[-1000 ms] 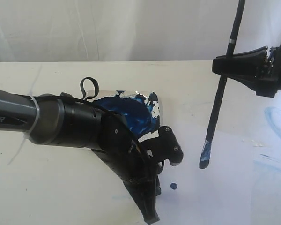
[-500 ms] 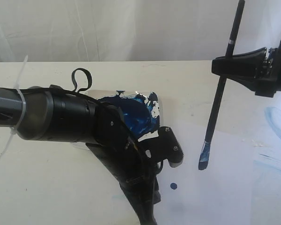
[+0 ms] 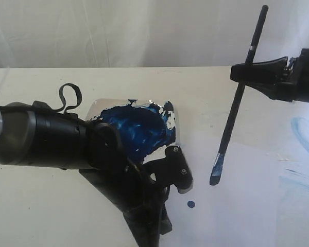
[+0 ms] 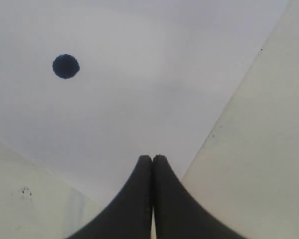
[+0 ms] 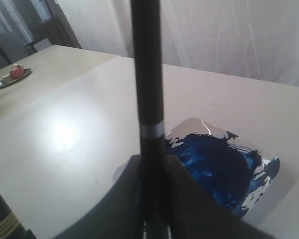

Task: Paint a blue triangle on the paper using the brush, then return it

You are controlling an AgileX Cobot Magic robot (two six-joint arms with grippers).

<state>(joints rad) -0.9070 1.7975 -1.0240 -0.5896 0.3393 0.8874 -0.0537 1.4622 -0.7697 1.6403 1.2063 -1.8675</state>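
Observation:
The brush (image 3: 232, 121) hangs tilted in the air, its blue-stained tip just above the paper (image 3: 247, 206), right of the plate. My right gripper (image 3: 243, 72) is shut on its black handle below the silver band; in the right wrist view the brush (image 5: 145, 74) rises between the fingers of the right gripper (image 5: 150, 160). My left gripper (image 4: 152, 158) is shut and holds nothing, low over the paper (image 4: 139, 94) near its edge. In the exterior view the left arm lies in front of the plate and its fingertips run off the bottom edge. No blue triangle is visible.
A square plate (image 3: 99, 106) smeared dark blue sits at mid-table, also seen as the plate (image 5: 194, 124). A small blue paint dot (image 3: 190, 204) marks the paper, the same dot (image 4: 66, 66). Pale blue streaks (image 3: 304, 131) lie at far right. A red object (image 5: 16, 72) rests far off.
The left arm has drawn back toward the left and its wrist has turned. The brush has shifted slightly left and tilted more, its tip now nearer the plate.

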